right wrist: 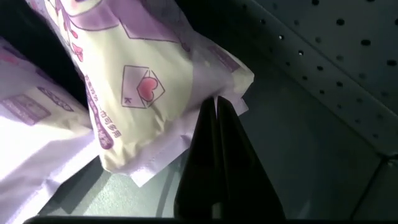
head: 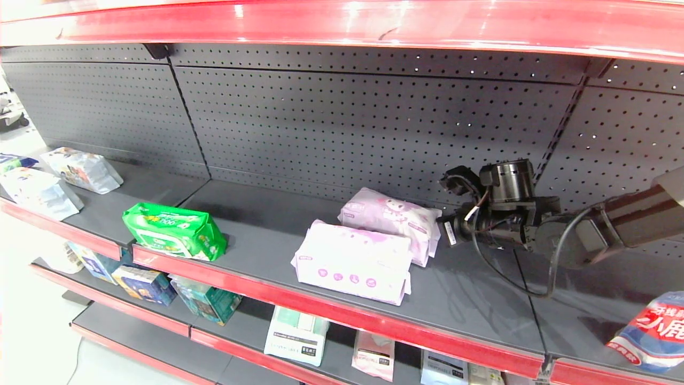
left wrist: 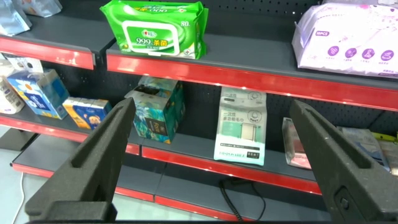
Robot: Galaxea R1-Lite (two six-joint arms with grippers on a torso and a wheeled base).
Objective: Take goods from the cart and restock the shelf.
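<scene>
The right gripper (head: 446, 231) reaches in from the right of the frame to the middle shelf (head: 470, 299). Its fingers (right wrist: 205, 155) are pressed together at the crimped end of a purple pack (head: 387, 216) lying at centre frame against the grey pegboard back (head: 374, 117). In the right wrist view the closed tips sit against that pack's (right wrist: 155, 81) end flap; whether any wrapper is caught between them cannot be told.

A second purple pack (head: 352, 261) lies just in front, touching the first, close to the shelf's red front edge. A green pack of wipes (head: 173, 231) rests at left of centre on the same shelf, well apart from the purple pair. Two silver pouches (head: 80, 168) lie at far left, and a blue and red bag (head: 649, 331) sits at lower right.

The left gripper (left wrist: 211, 106) is level with the lower shelves, its fingers (left wrist: 99, 155) spread wide and holding nothing. Beyond them stand a teal box (left wrist: 157, 112) and a white and green packet (left wrist: 241, 124).
</scene>
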